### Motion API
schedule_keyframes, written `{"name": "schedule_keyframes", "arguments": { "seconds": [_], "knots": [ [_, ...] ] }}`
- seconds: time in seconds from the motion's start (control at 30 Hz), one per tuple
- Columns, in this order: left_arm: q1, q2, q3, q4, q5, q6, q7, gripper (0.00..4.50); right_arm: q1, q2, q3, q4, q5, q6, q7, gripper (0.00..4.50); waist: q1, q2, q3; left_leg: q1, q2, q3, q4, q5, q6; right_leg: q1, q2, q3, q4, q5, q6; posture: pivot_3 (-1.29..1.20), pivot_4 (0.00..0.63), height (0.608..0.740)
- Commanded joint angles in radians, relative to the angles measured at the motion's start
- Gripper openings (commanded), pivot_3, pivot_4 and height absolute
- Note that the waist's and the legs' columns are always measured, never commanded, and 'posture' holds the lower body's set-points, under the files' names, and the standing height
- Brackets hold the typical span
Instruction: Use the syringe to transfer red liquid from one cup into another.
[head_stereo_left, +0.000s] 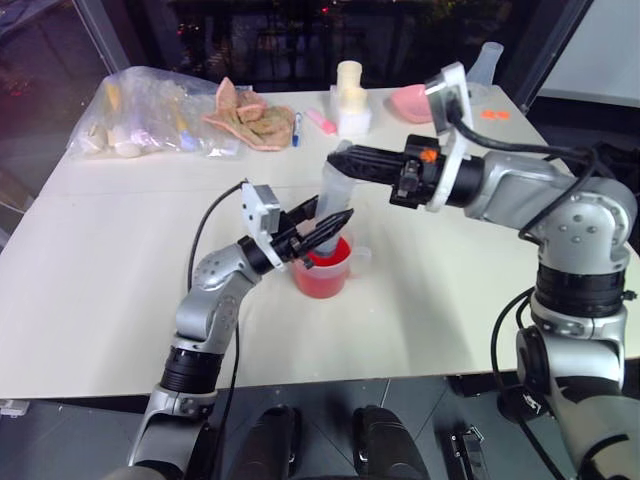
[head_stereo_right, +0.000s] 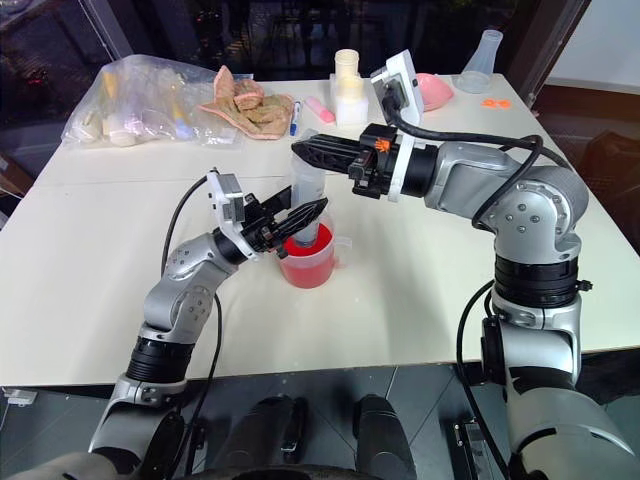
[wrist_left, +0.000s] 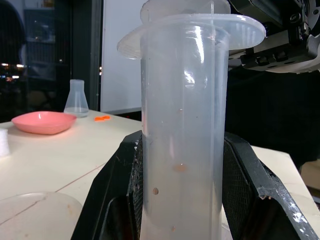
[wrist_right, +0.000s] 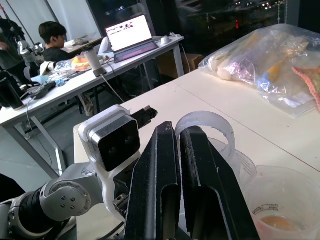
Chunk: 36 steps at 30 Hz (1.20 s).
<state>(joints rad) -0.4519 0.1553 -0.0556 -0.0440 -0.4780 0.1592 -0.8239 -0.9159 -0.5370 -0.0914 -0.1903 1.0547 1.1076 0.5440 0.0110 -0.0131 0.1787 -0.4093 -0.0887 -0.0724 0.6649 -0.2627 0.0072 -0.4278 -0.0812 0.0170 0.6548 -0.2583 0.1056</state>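
One syringe stands upright over one handled cup of red liquid near the table's middle. Two grippers meet there: the left gripper clamps the barrel low down, while the right gripper, pointing sideways, has its fingers pressed together at the syringe's top flange. The syringe tip is hidden behind the left fingers and the cup rim. The left wrist view shows the cloudy barrel close up, plus one pink dish and one flask beyond. The right wrist view shows the same cup partly cut off beside the fingers, and a seated person far off.
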Motion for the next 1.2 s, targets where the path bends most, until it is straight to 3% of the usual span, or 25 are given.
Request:
{"name": "schedule_keyframes", "arguments": {
  "seconds": [0.03, 1.0, 1.1, 1.2],
  "knots": [
    [0.008, -0.004, -0.044, 0.001, 0.022, 0.000, -0.012, 1.52, -0.077, 0.013, -0.030, -0.032, 0.021, -0.035, 0.027, 0.04, 0.000, 0.000, 0.000, 0.000, 0.000, 0.000, 0.000, 0.000, 0.000, 0.000, 0.000, 0.000, 0.000, 0.000, 0.000, 0.00, 0.150, 0.740],
    [0.031, 0.011, -0.061, 0.035, 0.031, -0.018, -0.010, 1.52, -0.108, 0.064, -0.107, 0.001, 0.105, -0.026, -0.053, 0.04, 0.000, 0.000, 0.000, 0.000, 0.000, 0.000, -0.002, 0.000, 0.001, 0.000, 0.000, 0.000, -0.003, 0.000, 0.000, 0.00, 0.150, 0.740],
    [0.001, 0.001, -0.040, 0.038, 0.022, -0.015, 0.013, 1.52, -0.080, 0.071, -0.099, -0.023, 0.125, -0.013, -0.060, 1.01, 0.000, 0.000, 0.000, 0.000, 0.000, 0.000, -0.002, 0.000, 0.001, 0.000, 0.000, 0.000, -0.003, 0.000, 0.000, 0.00, 0.150, 0.740],
    [-0.019, -0.003, -0.022, 0.028, 0.009, -0.006, 0.034, 1.52, -0.068, 0.068, -0.095, -0.034, 0.126, -0.005, -0.069, 2.53, 0.000, 0.000, 0.000, 0.000, 0.000, 0.000, -0.002, 0.000, 0.001, 0.000, 0.000, 0.000, -0.003, 0.000, 0.000, 0.00, 0.150, 0.740]
  ]
}}
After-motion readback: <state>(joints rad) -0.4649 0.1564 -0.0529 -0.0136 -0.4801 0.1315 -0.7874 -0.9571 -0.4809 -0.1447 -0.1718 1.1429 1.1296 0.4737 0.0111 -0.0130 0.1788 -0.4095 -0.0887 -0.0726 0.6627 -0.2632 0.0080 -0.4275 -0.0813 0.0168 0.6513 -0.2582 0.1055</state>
